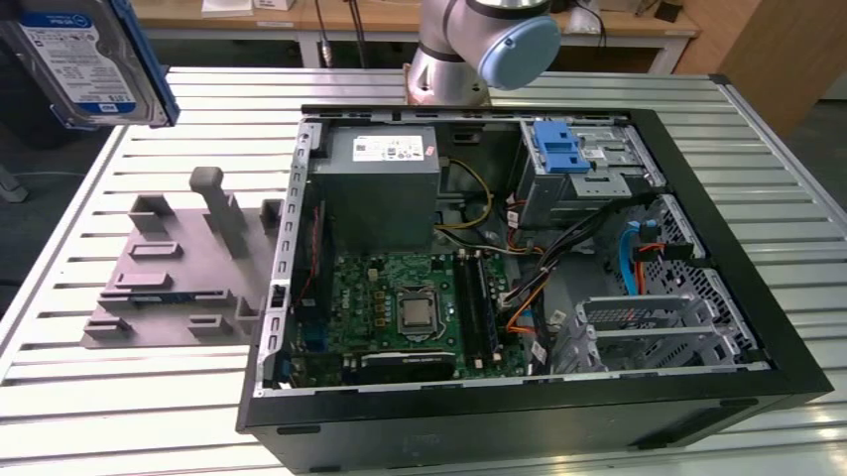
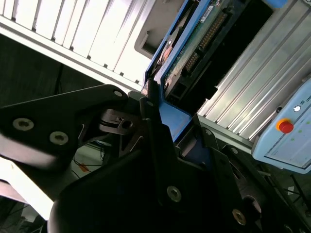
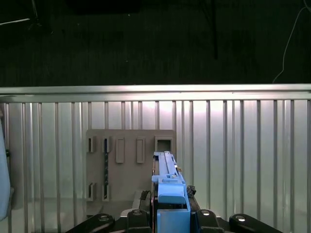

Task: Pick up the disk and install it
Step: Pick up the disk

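- exterior view: disk (image 1: 86, 59) is chopped by the top and left edges, so you only get part of it
- arm (image 1: 483, 45) runs off the top too
- case (image 1: 530, 436) is all in view, just above the bottom edge
- first wrist view: the edge-on disk covers part of the grey plate (image 3: 126, 165)
- second wrist view: box (image 2: 286, 131) with the red button is cut off at the picture's edge

arm (image 1: 457, 45): grey joint upright | tool (image 2: 172, 124): aloft, pointing straight down, clamped tight on disk (image 2: 197, 39) edge
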{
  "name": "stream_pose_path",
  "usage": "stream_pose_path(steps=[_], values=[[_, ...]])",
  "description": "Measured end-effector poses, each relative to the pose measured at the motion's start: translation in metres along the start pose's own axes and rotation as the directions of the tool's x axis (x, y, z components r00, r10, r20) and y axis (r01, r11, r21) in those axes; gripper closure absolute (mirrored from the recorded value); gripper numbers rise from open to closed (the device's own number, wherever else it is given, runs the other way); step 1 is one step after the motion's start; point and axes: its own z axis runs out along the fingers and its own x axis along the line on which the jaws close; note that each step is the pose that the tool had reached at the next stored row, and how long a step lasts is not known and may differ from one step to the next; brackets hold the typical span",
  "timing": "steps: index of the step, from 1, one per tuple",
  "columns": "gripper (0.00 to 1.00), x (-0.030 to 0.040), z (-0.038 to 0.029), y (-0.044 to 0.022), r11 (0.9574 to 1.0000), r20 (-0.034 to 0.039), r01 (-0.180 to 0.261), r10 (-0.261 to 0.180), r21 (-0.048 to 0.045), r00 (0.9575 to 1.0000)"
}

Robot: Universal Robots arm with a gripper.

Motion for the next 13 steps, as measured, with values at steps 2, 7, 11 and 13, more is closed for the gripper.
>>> stream_pose_path(steps=[2,7,11,13], values=[[0.64,0.0025,0.0000,0.0000,1.0000,0.0000,0.000,0.000,0.0001,1.0000],[0.64,0.0112,0.0000,-0.0003,1.0000,-0.0001,0.000,0.000,-0.0001,1.0000],[0.64,0.0178,0.0001,-0.0005,1.0000,0.0000,0.000,0.000,0.0000,1.0000],[0.64,0.0204,0.0001,-0.0013,1.0000,-0.0001,0.000,0.000,0.0000,1.0000]])
